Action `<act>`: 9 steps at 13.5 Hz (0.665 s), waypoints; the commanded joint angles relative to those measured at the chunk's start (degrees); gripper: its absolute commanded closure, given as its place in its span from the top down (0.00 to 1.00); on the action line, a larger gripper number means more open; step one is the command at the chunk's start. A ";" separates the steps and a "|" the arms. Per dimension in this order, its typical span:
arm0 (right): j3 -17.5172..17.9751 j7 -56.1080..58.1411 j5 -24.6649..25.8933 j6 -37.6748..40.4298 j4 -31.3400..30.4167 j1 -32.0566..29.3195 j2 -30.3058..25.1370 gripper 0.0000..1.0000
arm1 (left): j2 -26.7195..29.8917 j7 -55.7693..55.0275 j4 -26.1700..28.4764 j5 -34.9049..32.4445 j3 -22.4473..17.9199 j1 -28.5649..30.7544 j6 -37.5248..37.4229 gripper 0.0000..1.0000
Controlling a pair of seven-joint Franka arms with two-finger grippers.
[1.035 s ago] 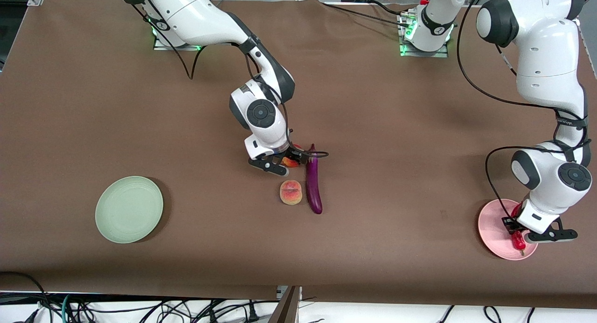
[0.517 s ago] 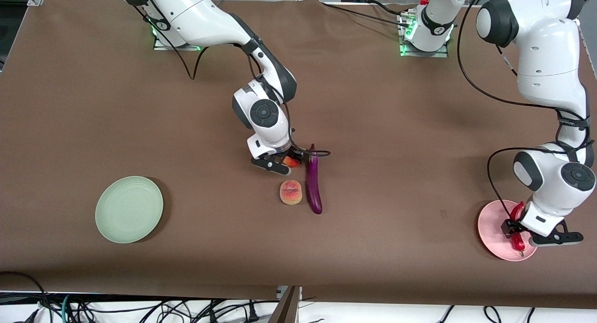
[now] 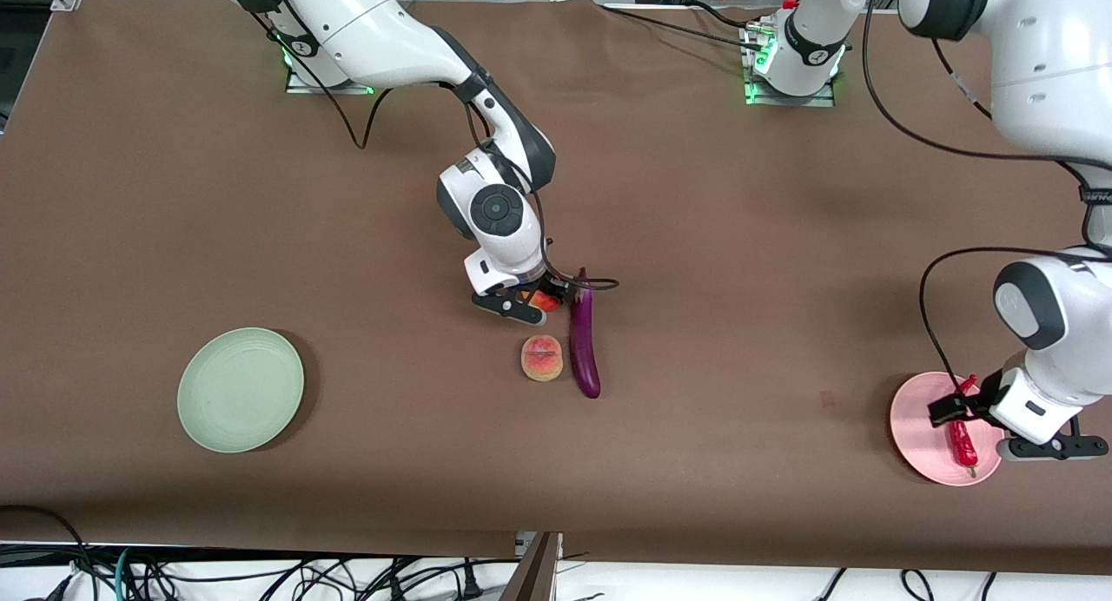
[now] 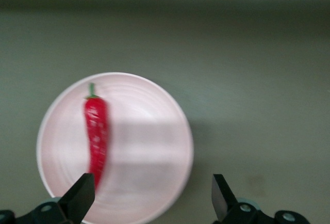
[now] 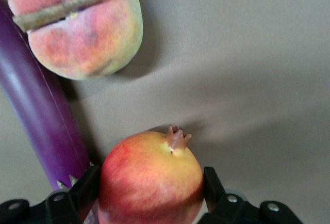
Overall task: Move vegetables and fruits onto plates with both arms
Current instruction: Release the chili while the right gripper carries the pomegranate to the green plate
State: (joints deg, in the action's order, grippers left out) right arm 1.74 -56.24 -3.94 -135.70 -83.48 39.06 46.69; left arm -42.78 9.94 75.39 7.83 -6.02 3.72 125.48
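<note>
The right gripper (image 5: 149, 193) has its jaws on both sides of the round pomegranate (image 5: 150, 178); the left gripper (image 4: 149, 195), jaws apart, is hanging over the glossy chili (image 4: 96, 136) on the matte pink plate (image 4: 154, 131).

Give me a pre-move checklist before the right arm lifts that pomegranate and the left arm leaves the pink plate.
1. Right gripper fingers on both sides of the pomegranate: ok.
2. Firm grip on it: cannot tell; contact looks close, but nothing shows whether it is squeezed.
3. Eggplant free of the gripper: not ok; its stem end sits right beside one finger and could be dragged.
4. Peach out of the lift path: ok, it lies apart, nearer the front camera.
5. Green plate ready to receive: ok, nothing on it.
6. Chili released on the pink plate: ok; the left gripper is open above it.
</note>
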 commanded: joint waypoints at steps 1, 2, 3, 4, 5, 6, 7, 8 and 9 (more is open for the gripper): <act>-1.20 2.53 1.56 2.19 2.61 -0.99 -0.97 0.22 | 5.51 -4.20 2.39 2.02 5.03 -0.81 -7.51 1.00; -2.08 5.06 2.09 5.68 3.14 -2.22 -2.29 0.22 | 6.13 -6.49 2.39 1.84 6.97 -1.60 -8.92 1.00; -2.61 10.31 2.19 10.33 3.23 -3.97 -3.69 0.21 | 6.31 -8.77 2.39 1.84 8.47 -3.00 -9.11 1.00; -2.70 16.63 2.01 13.50 3.23 -6.34 -5.19 0.21 | 6.31 -10.10 2.48 2.02 9.26 -4.15 -9.11 1.00; -2.70 23.21 1.92 15.80 2.89 -9.49 -6.85 0.21 | 6.22 -11.94 2.74 2.02 9.71 -5.81 -9.11 1.00; -2.79 28.94 2.10 19.13 2.80 -12.48 -7.65 0.21 | 6.05 -15.09 2.83 2.02 9.71 -7.65 -9.03 1.00; -3.31 35.26 2.19 22.03 2.79 -15.91 -8.44 0.21 | 5.61 -18.08 2.83 2.02 9.71 -9.85 -8.68 1.00; -4.36 42.89 2.10 23.28 2.79 -18.99 -8.63 0.21 | 5.61 -20.29 2.74 2.10 9.71 -12.31 -8.41 1.00; -5.68 49.67 1.92 23.29 2.62 -21.63 -8.63 0.21 | 4.91 -23.01 2.48 2.10 9.71 -14.77 -7.28 1.00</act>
State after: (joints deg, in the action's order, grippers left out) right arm -3.28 -17.16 -2.26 -113.71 -79.55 22.07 39.13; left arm -38.03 -9.29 77.13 7.94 4.51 -7.12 116.77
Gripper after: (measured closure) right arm 0.141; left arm 0.000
